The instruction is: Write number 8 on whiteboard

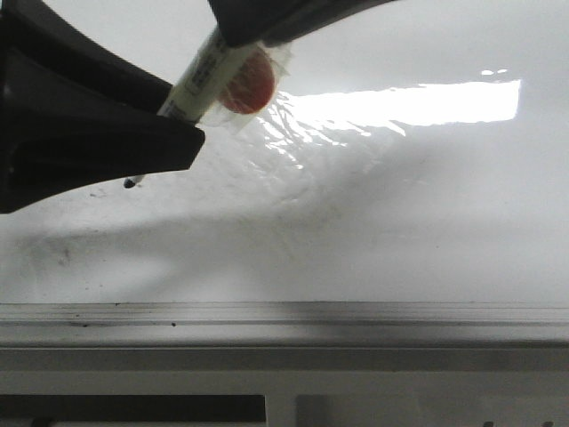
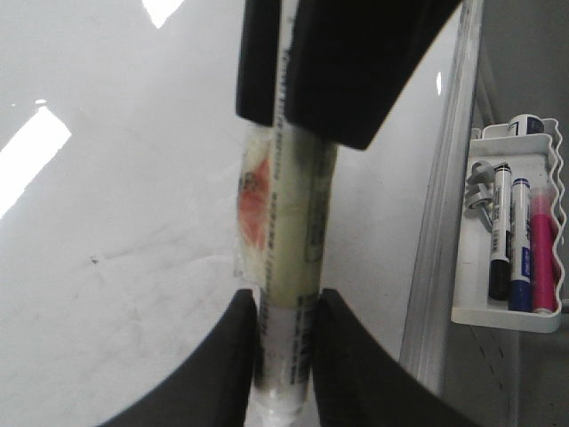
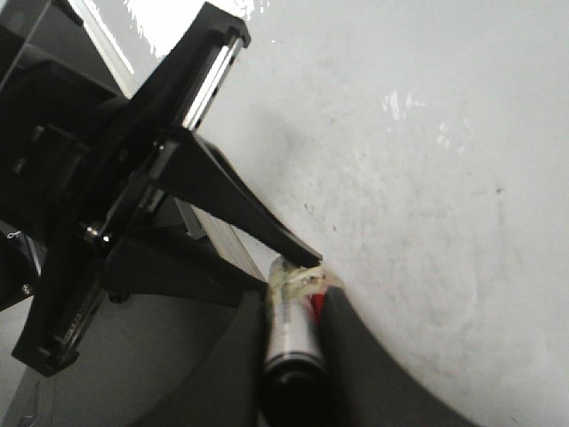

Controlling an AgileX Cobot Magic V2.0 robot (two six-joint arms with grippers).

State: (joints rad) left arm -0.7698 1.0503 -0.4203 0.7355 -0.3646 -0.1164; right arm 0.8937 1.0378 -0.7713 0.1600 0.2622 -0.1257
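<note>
The whiteboard (image 1: 400, 205) is glossy white with a bright glare patch and faint grey smudges. No number 8 shows on it; only a small black dot sits at the marker tip (image 1: 132, 182). A pale marker (image 1: 206, 76) with a red label and clear tape slants over the board. My left gripper (image 1: 173, 114) is shut on its lower barrel, as the left wrist view (image 2: 284, 356) also shows. My right gripper (image 1: 242, 34) is shut on its upper end, with the black cap end between the fingers in the right wrist view (image 3: 293, 347).
A grey metal edge rail (image 1: 284, 313) runs along the board's near side. A white tray (image 2: 462, 307) beside the rail holds several spare markers (image 2: 500, 231). Faint smudges (image 1: 53, 249) mark the board at the lower left.
</note>
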